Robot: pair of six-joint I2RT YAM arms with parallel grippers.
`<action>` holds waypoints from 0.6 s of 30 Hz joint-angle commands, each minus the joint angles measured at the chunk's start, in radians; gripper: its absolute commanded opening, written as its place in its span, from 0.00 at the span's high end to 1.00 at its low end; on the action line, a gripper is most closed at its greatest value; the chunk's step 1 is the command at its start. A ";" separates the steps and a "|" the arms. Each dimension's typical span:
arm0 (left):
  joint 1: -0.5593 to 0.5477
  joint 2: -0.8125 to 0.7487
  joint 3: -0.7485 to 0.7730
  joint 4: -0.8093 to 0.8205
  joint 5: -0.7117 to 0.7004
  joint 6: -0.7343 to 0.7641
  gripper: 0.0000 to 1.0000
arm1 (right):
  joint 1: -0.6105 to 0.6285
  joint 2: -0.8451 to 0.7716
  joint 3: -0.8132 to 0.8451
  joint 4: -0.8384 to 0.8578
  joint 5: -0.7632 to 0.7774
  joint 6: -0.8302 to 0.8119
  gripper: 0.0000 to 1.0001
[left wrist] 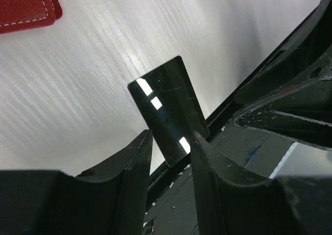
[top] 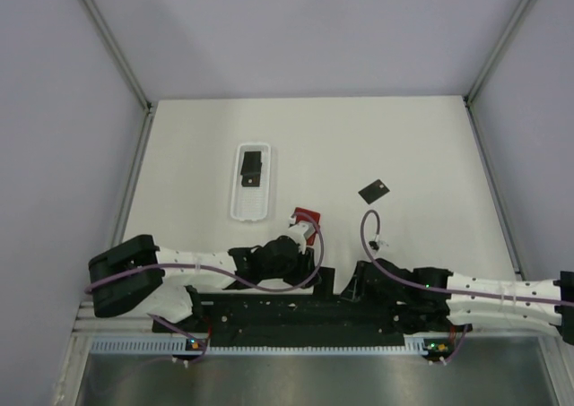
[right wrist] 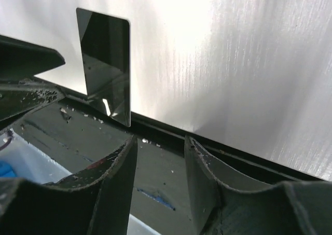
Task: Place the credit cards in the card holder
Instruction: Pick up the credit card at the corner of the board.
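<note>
One black credit card (left wrist: 163,100) lay just beyond the open fingers of my left gripper (left wrist: 171,136), long axis pointing ahead; the red card holder (left wrist: 26,7) lay ahead-left, and my right gripper (right wrist: 161,140) gaped empty.

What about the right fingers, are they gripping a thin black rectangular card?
No, the right fingers stand apart with nothing between them; the black card sits beyond them.
</note>
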 commanded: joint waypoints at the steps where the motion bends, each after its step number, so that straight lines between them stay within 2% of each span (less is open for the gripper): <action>1: -0.010 0.003 0.013 0.061 -0.005 -0.014 0.60 | 0.014 0.024 -0.033 0.128 0.036 0.060 0.57; 10: -0.024 0.029 -0.003 0.081 -0.005 -0.036 0.66 | 0.013 0.151 -0.097 0.377 0.036 0.103 0.54; 18: -0.031 0.037 -0.040 0.099 -0.003 -0.063 0.68 | 0.013 0.215 -0.102 0.405 0.048 0.134 0.55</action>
